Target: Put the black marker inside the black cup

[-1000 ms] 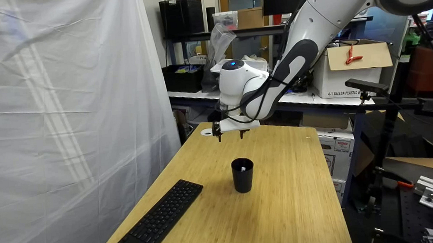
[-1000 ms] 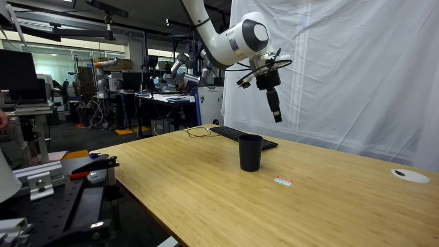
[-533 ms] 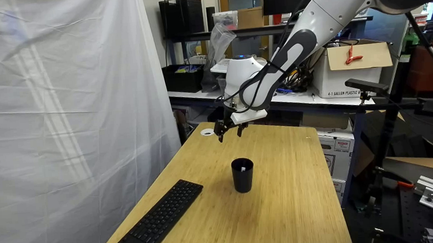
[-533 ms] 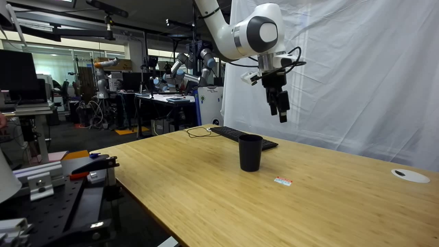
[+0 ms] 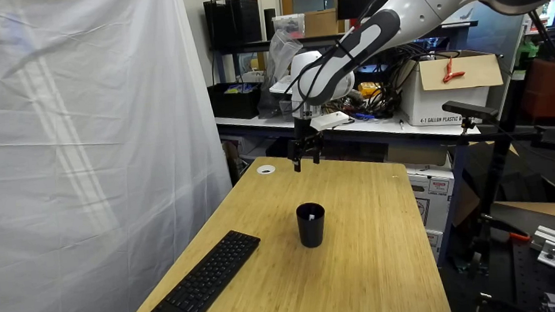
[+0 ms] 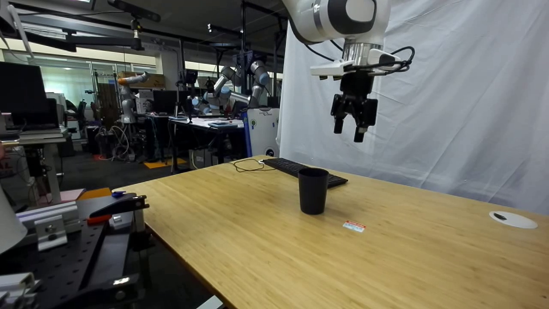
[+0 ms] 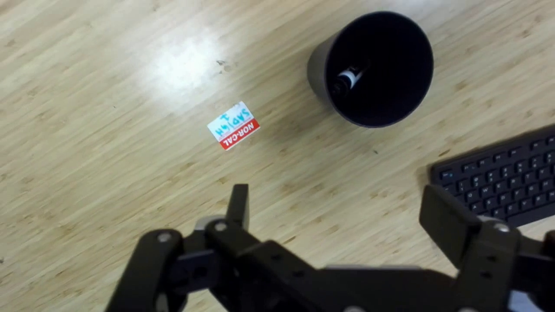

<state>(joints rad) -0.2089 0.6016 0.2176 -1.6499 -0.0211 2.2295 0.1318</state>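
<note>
While wide agape and empty, hand (image 6: 349, 131) above table (image 6: 240, 231), black marker (image 7: 348, 79) inside black cup (image 7: 319, 71).

Black marker (image 7: 347, 79) (white-banded) inside upright black cup (image 6: 312, 194)

In the wrist view, the cup (image 7: 392, 80) at two o'clock is plain black; the marker (image 7: 348, 79) inside it shows a white band on black. At ten o'clock the sticker (image 7: 233, 125) is white with teal handwriting and a red strip lettered in white. The keyboard (image 7: 498, 177) at three o'clock is black with pale legends, the gripper (image 7: 334, 203) at five o'clock black, the tabletop (image 7: 108, 182) tan with brown-flecked grain.
</note>
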